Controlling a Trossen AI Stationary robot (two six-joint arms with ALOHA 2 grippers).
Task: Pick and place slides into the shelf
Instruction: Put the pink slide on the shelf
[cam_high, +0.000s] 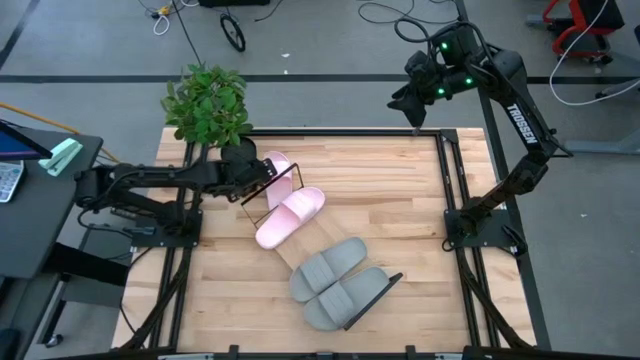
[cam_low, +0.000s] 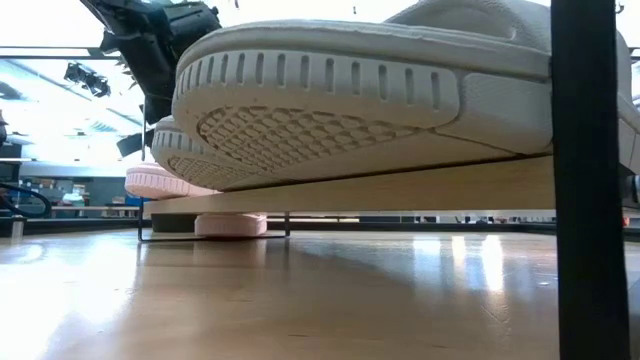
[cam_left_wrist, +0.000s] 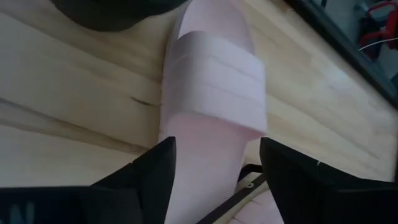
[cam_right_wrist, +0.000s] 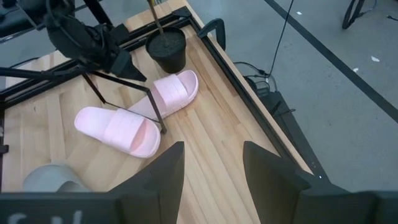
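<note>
Left claw (cam_high: 258, 172) hovers at the shelf's (cam_high: 315, 255) far end, over a pink slide (cam_high: 275, 167); the second pink slide (cam_high: 290, 216) and both grey slides (cam_high: 335, 282) lie on the shelf. Right claw (cam_high: 415, 112) waits beyond the counter (cam_high: 410, 190), fingers parted, empty. Low view: grey soles fill the shelf. Left wrist: fingers (cam_left_wrist: 155, 171) spread wide astride the pink slide, apparently released. A potted plant (cam_high: 208, 105) crowds that end.

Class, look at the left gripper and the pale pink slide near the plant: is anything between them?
Nothing visible. The left gripper is open, its fingers straddling the pale pink ribbed-strap slide; only the shelf's thin dark wire frame runs close by.
</note>
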